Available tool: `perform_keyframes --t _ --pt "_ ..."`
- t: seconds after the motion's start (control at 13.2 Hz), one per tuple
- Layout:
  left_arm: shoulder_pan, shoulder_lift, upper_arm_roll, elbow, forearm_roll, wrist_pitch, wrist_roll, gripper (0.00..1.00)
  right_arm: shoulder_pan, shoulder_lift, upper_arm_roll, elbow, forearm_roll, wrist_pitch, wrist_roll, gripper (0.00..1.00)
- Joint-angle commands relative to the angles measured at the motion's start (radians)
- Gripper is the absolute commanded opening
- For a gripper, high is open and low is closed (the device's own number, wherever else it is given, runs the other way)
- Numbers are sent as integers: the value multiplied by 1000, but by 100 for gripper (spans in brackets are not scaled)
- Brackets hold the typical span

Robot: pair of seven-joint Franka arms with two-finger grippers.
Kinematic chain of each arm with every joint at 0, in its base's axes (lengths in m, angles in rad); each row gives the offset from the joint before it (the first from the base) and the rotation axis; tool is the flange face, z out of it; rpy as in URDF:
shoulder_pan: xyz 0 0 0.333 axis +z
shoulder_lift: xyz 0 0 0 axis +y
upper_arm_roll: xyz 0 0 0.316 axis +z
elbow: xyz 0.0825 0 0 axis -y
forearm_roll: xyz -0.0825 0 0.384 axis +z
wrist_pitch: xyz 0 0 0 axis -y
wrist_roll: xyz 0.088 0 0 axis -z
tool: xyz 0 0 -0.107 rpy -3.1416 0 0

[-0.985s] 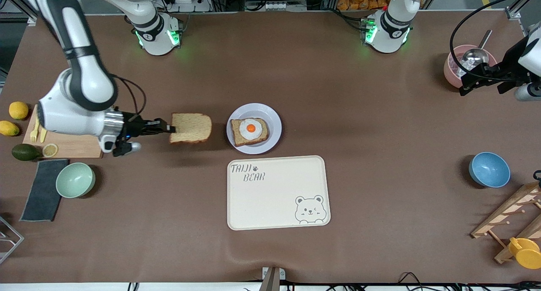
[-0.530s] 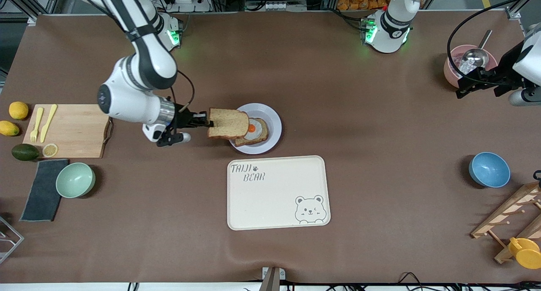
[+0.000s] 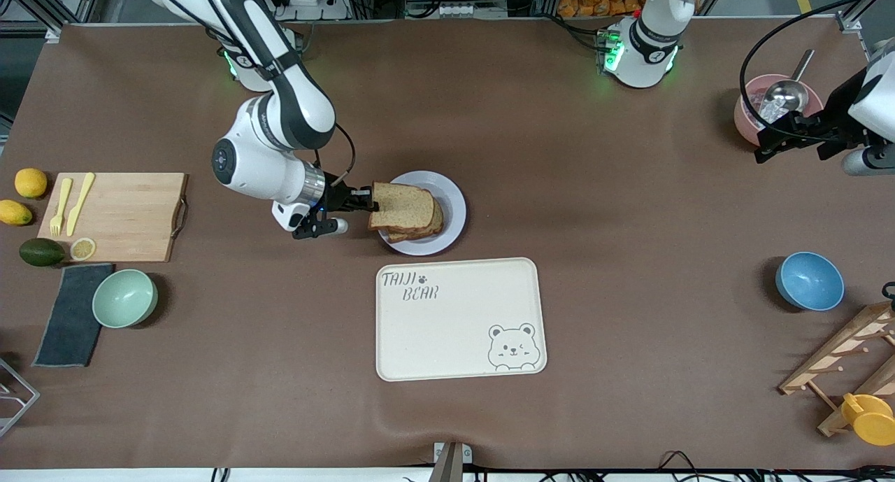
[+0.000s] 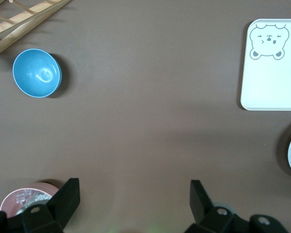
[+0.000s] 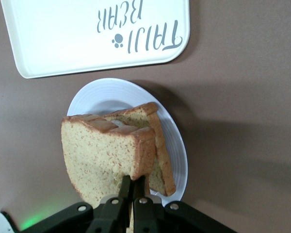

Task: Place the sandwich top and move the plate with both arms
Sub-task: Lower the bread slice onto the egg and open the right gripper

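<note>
Right now right gripper [image 3: 372, 203] pinches sandwich top [image 3: 402, 206] over plate [image 3: 454, 202], tray [image 3: 458, 321] at 6 o'clock; left gripper [image 4: 133, 204] waits, jaws wide, empty.

2 white jointed arms are shown, each rising from a round base ringed in black and lit green at the top of the front view. The right arm [image 3: 273, 129], at upper left, is built of glossy white shells with black joint bands, a metallic wrist ring and a looped black cable. The left arm [image 3: 870, 97], at the right edge, is trailed by a long black cable. Matte black gripper bodies with round screw bosses are seen in both wrist views.
</note>
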Motion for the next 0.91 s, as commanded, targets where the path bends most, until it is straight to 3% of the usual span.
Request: perform_keyframes --t 0.0,0.68,0.83 --pt "5 2 -4 3 7 -2 14 100 71 20 -13 -5 71 68 -1 0" --pt "9 1 -4 3 7 -4 12 100 88 31 -13 -37 88 119 -3 0" --pt "9 2 -4 3 7 -2 12 100 90 33 -13 -36 99 118 3 24"
